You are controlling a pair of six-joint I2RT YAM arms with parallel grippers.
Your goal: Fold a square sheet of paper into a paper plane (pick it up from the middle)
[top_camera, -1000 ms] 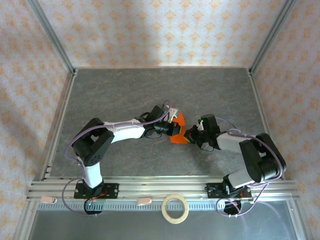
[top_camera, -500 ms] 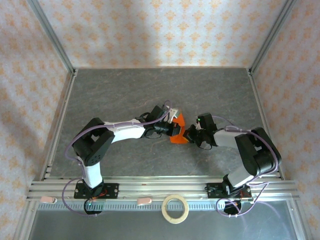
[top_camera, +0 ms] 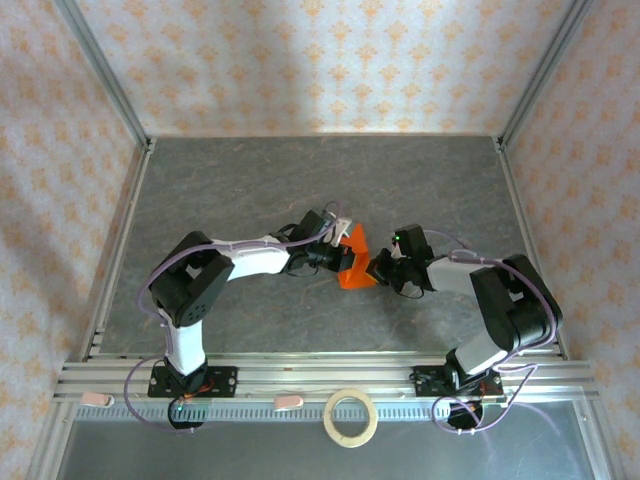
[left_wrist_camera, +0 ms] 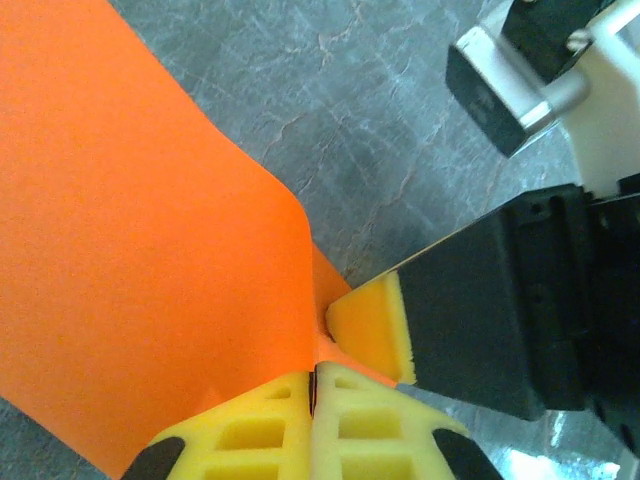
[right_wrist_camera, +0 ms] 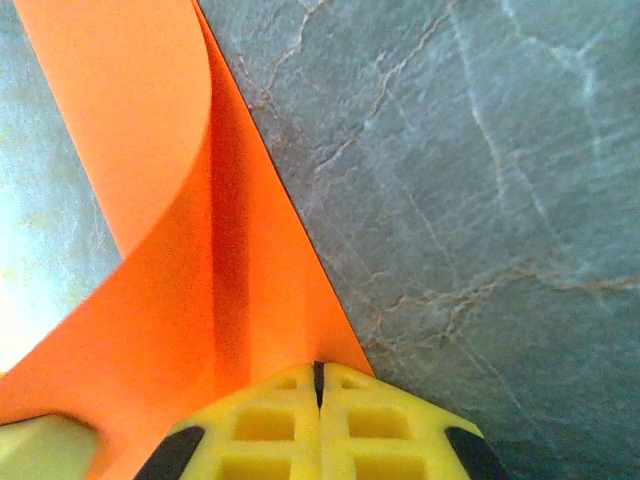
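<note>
The folded orange paper (top_camera: 355, 264) is held just above the middle of the grey table, between both grippers. My left gripper (top_camera: 343, 256) comes in from the left and is shut on the paper's edge; in the left wrist view its yellow pads (left_wrist_camera: 270, 420) press together on the orange paper (left_wrist_camera: 130, 250). My right gripper (top_camera: 379, 267) comes in from the right, shut on the opposite side. Its pads (right_wrist_camera: 370, 420) pinch a creased corner of the paper (right_wrist_camera: 190, 260). The right gripper's pad (left_wrist_camera: 372, 320) sits close beside the left one's tips. The sheet curves upward between the two grips.
A pale tape ring (top_camera: 351, 417) lies on the front shelf below the rail (top_camera: 320, 378). Aluminium frame posts and patterned walls enclose the grey table (top_camera: 250, 180) on three sides.
The right arm's elbow has swung in and its gripper moved slightly left toward the paper. The left gripper has lowered the paper a little. Both stay shut.
</note>
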